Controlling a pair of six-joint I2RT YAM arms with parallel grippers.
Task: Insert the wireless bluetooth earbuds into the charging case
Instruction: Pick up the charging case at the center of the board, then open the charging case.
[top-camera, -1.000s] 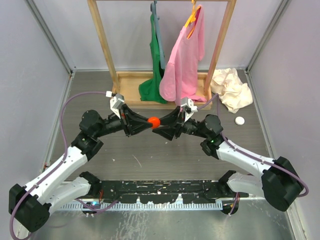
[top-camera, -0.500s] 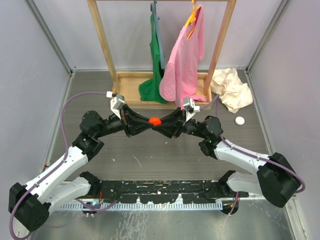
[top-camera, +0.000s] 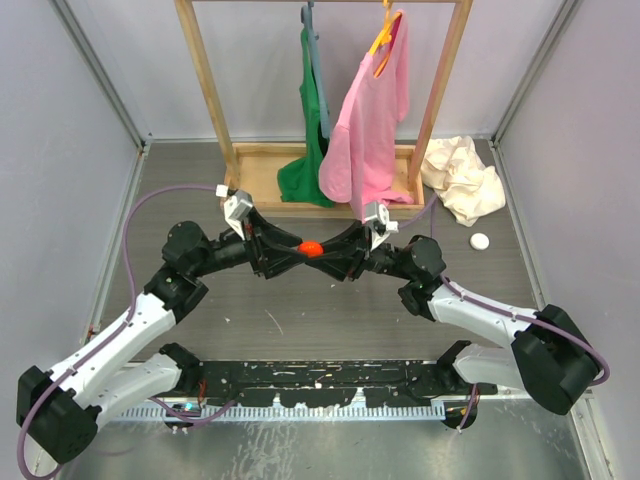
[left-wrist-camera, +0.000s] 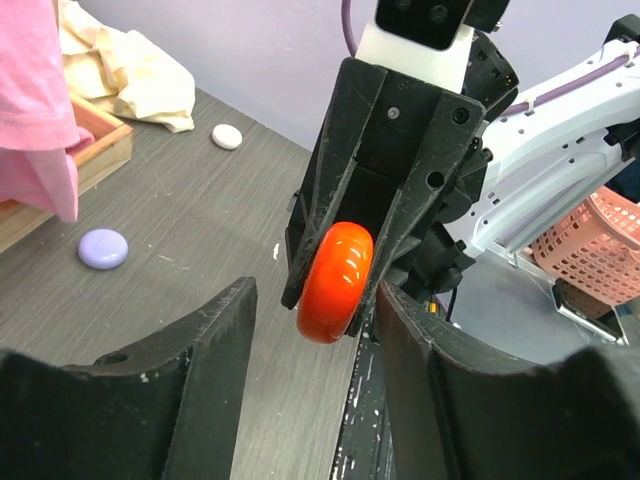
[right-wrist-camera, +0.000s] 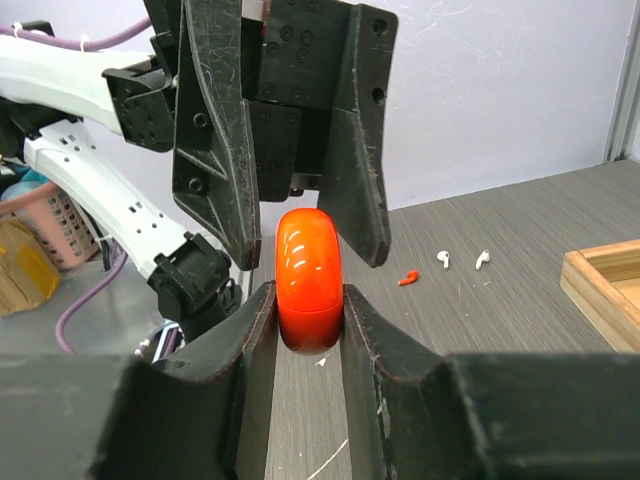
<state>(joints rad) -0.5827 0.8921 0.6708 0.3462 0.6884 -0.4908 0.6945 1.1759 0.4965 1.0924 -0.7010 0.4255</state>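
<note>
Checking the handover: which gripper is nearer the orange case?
Right. The right gripper is shut on the orange case; the left gripper stands open, its fingers flanking the case without touching it.

The charging case (top-camera: 311, 247) sits above the middle of the tabletop (top-camera: 330, 310), between the two arms. The right gripper (right-wrist-camera: 308, 300) reaches in from the right, and its fingers (right-wrist-camera: 365, 340) touch the case on both sides. The left gripper (left-wrist-camera: 315, 300) faces it from the left. Its fingers (left-wrist-camera: 215, 340) flank the case without touching it.

A rack (top-camera: 205, 80) stands at rear centre, with two garments (top-camera: 370, 120) hanging side by side over the rack base (top-camera: 260, 165). A cloth (top-camera: 462, 178) lies right of the base, and a disc (top-camera: 480, 241) lies just before the cloth. A second disc (left-wrist-camera: 103, 248) lies before the base. Two earbuds (right-wrist-camera: 443, 258) lie side by side on the tabletop near the base.
</note>
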